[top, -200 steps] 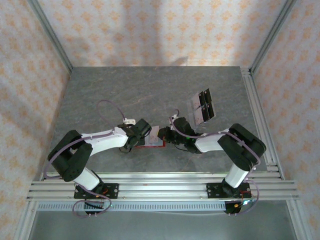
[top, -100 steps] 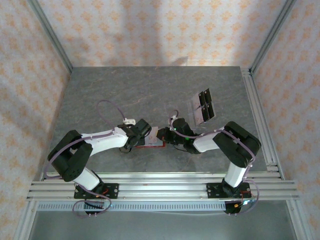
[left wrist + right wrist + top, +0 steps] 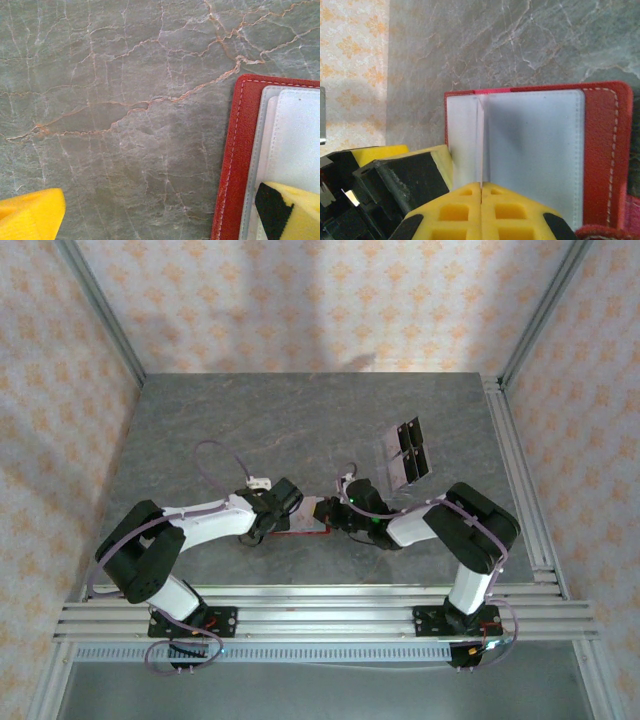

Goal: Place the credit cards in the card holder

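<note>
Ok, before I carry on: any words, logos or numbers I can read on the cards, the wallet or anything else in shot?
No text can be read anywhere.
card holder: plain red outside with white stitching, blank pale lining; no brand or stamp showing.
credit cards: black parts show, but any print is too small to read.
table and walls: only marble veins and a flower pattern.

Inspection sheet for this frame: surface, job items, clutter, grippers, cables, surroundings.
Surface: grey veined stone-look table.
Job's things: card holder lying open, pale lining up, between the grippers; credit cards grouped farther back right, apart from it.
Clutter: nothing seen.
Grippers: left gripper open wide, one finger over the holder's lining; right gripper shut on thin pale sheet seen edge-on, card or flap unclear.
Cables: lilac cables loop off both arms.
Surroundings: patterned walls, aluminium frame rails.
</note>
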Robot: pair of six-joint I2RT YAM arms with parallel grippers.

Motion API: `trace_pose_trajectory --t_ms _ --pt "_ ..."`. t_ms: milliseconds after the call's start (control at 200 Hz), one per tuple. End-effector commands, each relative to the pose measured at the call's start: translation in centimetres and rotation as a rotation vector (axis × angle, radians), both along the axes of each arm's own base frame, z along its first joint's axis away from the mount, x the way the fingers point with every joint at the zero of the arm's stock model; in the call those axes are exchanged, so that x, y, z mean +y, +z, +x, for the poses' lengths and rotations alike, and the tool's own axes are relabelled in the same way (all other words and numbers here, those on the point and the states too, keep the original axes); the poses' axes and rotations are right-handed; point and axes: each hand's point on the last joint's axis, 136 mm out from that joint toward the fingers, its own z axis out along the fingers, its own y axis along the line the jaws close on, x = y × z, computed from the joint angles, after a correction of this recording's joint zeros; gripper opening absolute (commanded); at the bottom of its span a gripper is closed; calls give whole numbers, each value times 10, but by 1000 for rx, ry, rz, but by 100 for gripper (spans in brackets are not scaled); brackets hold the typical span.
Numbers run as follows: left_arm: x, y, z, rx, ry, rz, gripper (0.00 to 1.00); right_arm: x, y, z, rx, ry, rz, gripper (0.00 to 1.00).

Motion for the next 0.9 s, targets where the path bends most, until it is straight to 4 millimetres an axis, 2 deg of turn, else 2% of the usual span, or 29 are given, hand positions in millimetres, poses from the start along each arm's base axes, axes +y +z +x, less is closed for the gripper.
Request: trace_pose_trajectory --t_ms 0,896 --pt "15 -12 -18 64 -5 81 100 0 -9 -9 15 24 0 0" --pt "13 -12 -16 62 -7 76 100 10 -34 -8 64 75 -22 0"
